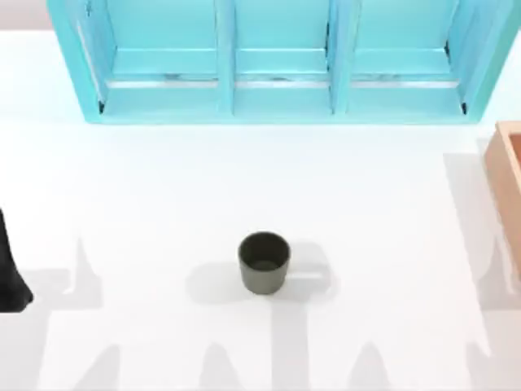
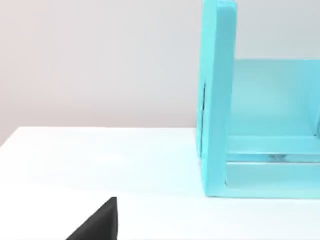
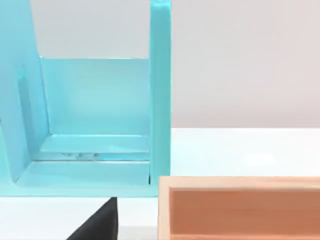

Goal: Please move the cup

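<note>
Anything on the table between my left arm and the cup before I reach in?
Nothing visible does. The cup stands upright alone mid-table; the left arm sits at the left edge, with bare table between. The shelf stands behind.

The top view looks down on the table [image 1: 163, 179] at a slant; both low wrist views face the turquoise shelf [image 1: 277, 61].

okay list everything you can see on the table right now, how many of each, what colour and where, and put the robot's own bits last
cup: one, dark olive-grey, upright, near the table's middle, toward the front.
shelf unit: one, turquoise, three open compartments, along the table's back edge.
wooden box: one, light orange-brown, at the table's right edge, partly out of frame.
table: one, white.
left arm: one, black, parked at the table's left edge.
</note>
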You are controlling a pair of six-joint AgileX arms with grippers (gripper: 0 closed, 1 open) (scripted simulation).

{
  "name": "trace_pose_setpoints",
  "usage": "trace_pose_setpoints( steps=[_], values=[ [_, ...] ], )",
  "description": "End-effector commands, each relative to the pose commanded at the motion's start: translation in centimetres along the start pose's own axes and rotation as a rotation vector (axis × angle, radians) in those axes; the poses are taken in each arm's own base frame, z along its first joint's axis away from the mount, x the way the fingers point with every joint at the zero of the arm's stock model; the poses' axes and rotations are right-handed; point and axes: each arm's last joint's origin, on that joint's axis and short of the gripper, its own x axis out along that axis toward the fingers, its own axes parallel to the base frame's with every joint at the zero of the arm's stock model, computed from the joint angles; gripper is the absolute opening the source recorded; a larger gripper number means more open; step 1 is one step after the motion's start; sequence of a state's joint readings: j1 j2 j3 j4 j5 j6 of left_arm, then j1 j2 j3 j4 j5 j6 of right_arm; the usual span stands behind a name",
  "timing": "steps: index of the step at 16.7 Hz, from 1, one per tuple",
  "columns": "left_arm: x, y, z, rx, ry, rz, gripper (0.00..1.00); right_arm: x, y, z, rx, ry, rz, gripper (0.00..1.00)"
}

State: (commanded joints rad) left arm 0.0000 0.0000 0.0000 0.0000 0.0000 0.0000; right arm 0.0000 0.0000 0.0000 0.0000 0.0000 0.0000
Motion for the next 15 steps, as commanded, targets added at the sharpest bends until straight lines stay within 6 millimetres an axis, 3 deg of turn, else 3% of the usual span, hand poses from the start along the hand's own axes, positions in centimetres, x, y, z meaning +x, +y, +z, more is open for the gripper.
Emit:
trace_pose_setpoints(
  steps=[4, 9, 12, 15],
  values=[
    [0.0, 0.0, 0.5, -0.018, 0.022, 0.002, 1.00, 0.0, 0.0, 0.0, 0.000, 0.000, 0.000, 1.00],
    [1.0, -0.2, 4.6, -0.150, 0.219, 0.026, 1.00, 0.0, 0.0, 0.0, 0.000, 0.000, 0.000, 1.00],
    [3.5, -0.7, 7.6, -0.245, 0.440, 0.061, 1.00, 0.0, 0.0, 0.0, 0.000, 0.000, 0.000, 1.00],
    [8.0, -1.9, 9.5, -0.308, 0.720, 0.113, 1.00, 0.0, 0.0, 0.0, 0.000, 0.000, 0.000, 1.00]
  ],
)
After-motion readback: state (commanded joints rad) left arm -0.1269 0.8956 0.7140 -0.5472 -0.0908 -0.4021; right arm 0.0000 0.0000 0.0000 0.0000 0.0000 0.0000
